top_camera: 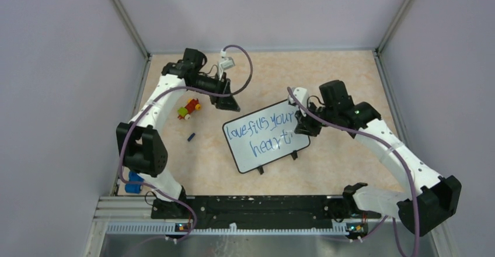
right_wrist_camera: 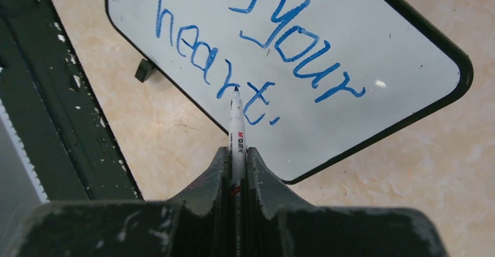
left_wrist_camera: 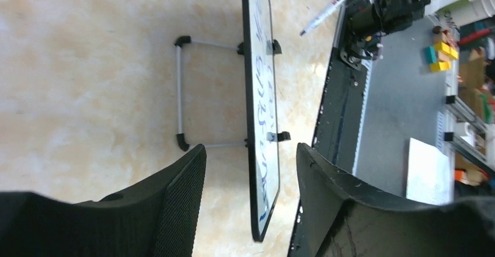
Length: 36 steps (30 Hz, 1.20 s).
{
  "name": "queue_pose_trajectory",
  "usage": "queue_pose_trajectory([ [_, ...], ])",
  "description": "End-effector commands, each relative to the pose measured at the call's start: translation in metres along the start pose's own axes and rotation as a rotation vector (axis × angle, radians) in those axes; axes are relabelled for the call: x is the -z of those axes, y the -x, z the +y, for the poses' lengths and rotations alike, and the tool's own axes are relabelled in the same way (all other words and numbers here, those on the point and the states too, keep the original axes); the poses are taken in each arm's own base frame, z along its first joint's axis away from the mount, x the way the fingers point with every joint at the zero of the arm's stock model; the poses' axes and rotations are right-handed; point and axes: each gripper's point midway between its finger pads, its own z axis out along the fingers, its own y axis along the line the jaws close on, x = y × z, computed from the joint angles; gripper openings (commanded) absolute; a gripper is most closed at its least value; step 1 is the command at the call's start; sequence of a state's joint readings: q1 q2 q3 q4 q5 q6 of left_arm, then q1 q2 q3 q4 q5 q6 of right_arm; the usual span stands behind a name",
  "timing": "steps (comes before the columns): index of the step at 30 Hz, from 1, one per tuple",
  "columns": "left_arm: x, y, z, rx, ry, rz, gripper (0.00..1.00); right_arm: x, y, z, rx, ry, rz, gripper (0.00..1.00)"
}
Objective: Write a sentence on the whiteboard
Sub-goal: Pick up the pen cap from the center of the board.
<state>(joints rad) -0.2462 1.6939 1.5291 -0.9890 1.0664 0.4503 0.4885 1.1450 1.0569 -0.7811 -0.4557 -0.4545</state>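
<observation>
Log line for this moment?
left gripper: open, holding nothing | right gripper: shut on marker | marker tip: at last word | whiteboard: propped up | sentence: love fills your heart

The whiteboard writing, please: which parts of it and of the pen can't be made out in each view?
Left wrist: whiteboard seen edge-on, lettering unreadable.
Right wrist: the sentence loses its first words past the top edge; the right gripper hides only the rear of the pen.
Top: pen too small, hidden by the gripper; tip contact unclear.
</observation>
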Motion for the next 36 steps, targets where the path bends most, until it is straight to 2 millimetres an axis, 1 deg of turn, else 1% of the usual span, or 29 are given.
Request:
queue_pose_trajectory([
  [1,0.042,0.047,-0.024,-0.145,0.061,-0.131,0.64,0.023,0.038,0.014,0.044,0.059,-0.116,0.00],
  [4,0.071,0.057,-0.016,-0.153,0.180,-0.160,0.66,0.030,0.052,0.018,0.028,0.075,-0.153,0.00],
  [6,0.096,0.054,-0.004,-0.158,0.275,-0.179,0.68,0.034,0.063,0.019,0.017,0.078,-0.185,0.00],
  [7,0.107,0.047,0.001,-0.152,0.307,-0.179,0.69,0.037,0.069,0.020,0.015,0.085,-0.203,0.00],
  [9,0.130,0.029,0.016,-0.121,0.377,-0.160,0.68,0.039,0.075,0.022,0.002,0.094,-0.224,0.00],
  [10,0.142,0.014,0.024,-0.080,0.403,-0.143,0.68,0.040,0.077,0.023,-0.001,0.095,-0.233,0.00],
  [11,0.148,0.006,0.030,-0.083,0.424,-0.128,0.67,0.040,0.078,0.023,-0.007,0.095,-0.239,0.00],
  [13,0.166,-0.022,0.048,-0.024,0.481,-0.087,0.66,0.039,0.078,0.026,-0.016,0.108,-0.247,0.00],
  [15,0.177,-0.049,0.061,0.006,0.518,-0.039,0.65,0.038,0.077,0.029,-0.028,0.122,-0.255,0.00],
  [17,0.179,-0.076,0.069,0.008,0.531,0.033,0.62,0.037,0.075,0.032,-0.046,0.132,-0.264,0.00],
  [21,0.167,-0.126,0.085,-0.016,0.561,0.144,0.61,0.033,0.071,0.034,-0.068,0.141,-0.268,0.00],
  [24,0.159,-0.151,0.099,-0.011,0.576,0.186,0.60,0.031,0.069,0.034,-0.077,0.148,-0.261,0.00],
  [26,0.151,-0.163,0.107,0.015,0.572,0.214,0.57,0.030,0.069,0.035,-0.082,0.157,-0.255,0.00],
  [30,0.134,-0.183,0.115,0.039,0.548,0.287,0.54,0.029,0.071,0.033,-0.082,0.159,-0.256,0.00],
  [36,0.120,-0.197,0.133,0.011,0.591,0.354,0.52,0.027,0.073,0.031,-0.093,0.165,-0.260,0.00],
])
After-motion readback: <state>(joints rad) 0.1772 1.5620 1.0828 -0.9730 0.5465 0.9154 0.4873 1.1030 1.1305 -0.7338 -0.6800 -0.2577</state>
